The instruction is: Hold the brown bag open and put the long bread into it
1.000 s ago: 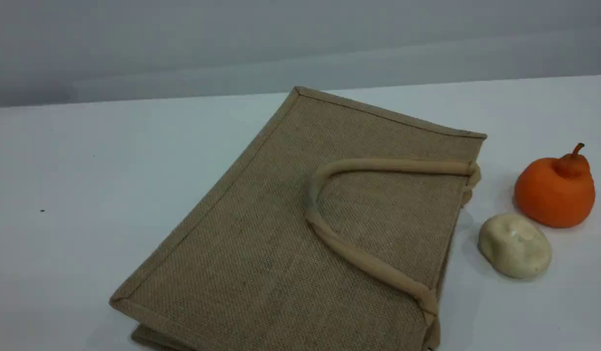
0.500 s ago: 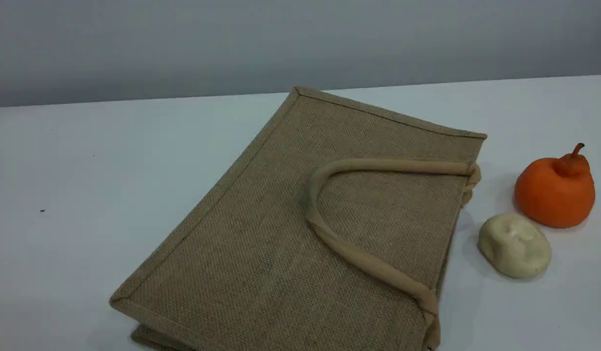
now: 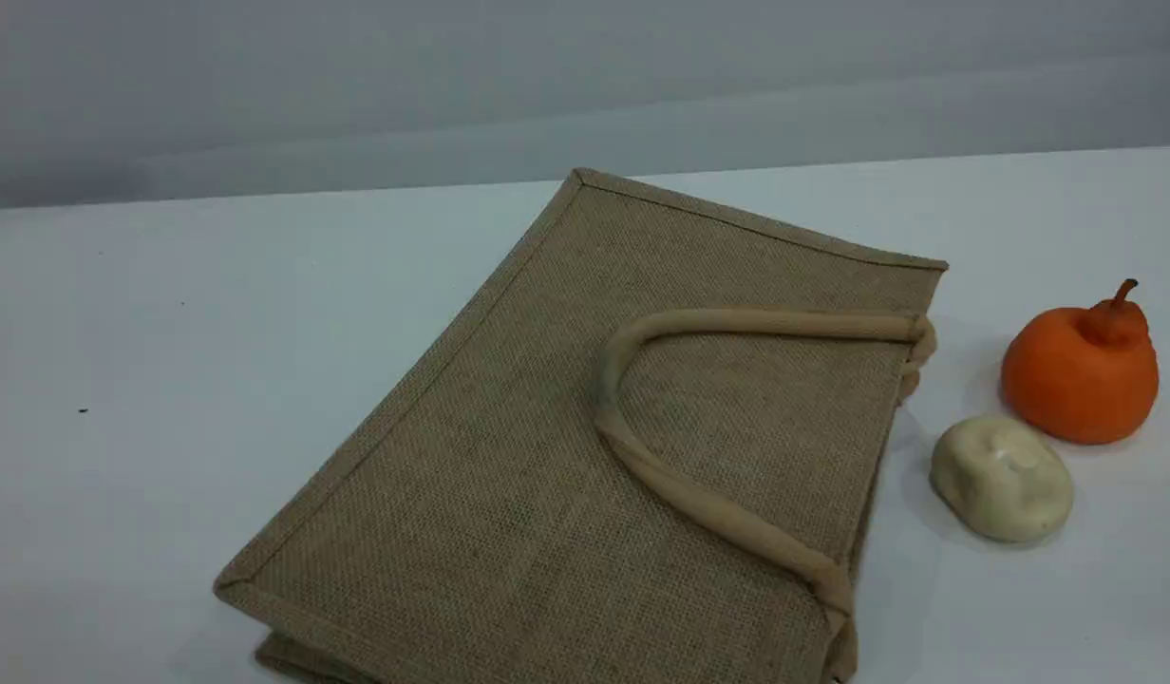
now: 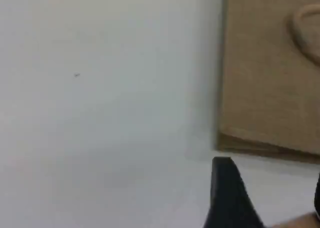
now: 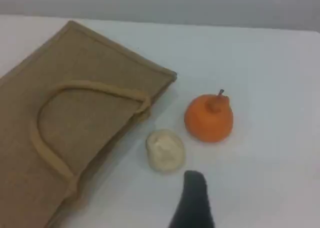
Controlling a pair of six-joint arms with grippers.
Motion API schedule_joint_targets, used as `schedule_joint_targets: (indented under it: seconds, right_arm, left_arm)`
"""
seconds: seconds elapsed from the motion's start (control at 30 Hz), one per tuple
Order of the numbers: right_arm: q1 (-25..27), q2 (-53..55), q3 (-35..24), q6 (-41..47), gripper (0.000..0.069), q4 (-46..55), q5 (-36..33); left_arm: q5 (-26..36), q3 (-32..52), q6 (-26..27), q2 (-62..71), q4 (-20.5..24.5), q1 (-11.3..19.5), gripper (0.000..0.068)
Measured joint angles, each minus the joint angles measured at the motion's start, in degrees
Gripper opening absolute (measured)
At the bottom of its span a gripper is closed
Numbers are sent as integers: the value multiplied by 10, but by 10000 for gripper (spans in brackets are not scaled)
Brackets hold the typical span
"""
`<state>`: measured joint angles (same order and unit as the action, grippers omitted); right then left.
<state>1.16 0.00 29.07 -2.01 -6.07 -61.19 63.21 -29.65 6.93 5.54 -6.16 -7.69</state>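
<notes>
The brown bag (image 3: 547,475) lies flat and folded on the white table, its tan handle (image 3: 718,323) resting on top and its mouth edge facing right. The long bread's end shows at the bottom right edge of the left wrist view. Neither arm shows in the scene view. In the left wrist view my left gripper (image 4: 270,175) hovers off the bag's (image 4: 270,87) corner, its two black fingers apart with nothing between them. The right wrist view shows one black fingertip (image 5: 194,193) of my right gripper above the table, just short of the cream bun; nothing is in its grasp.
A smooth cream oval bun (image 3: 1003,480) (image 5: 165,150) lies just right of the bag's mouth. An orange pear-shaped toy fruit (image 3: 1079,370) (image 5: 209,119) stands behind it. The table's far edge (image 3: 262,198) meets a grey wall.
</notes>
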Motion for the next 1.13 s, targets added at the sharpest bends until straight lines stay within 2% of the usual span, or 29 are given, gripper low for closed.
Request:
schedule_joint_targets:
  seconds: [0.13,0.23,0.3,0.47,1.13]
  right_arm:
    - [0,0,0,0,513,0,0]
    - [-1,0,0,0,513,0,0]
    - [-1,0,0,0,513,0,0]
    - [-1,0,0,1,512,0,0]
    - [-1,0,0,0,512,0,0]
  left_arm:
    - [0,0,0,-23,1,73,370]
    - [0,0,0,-50,1,95,370]
    - [2,-1,0,-57,1,87,370]
    - [2,-1,0,-56,1,45,370]
    - [2,-1,0,-55,0,46,370]
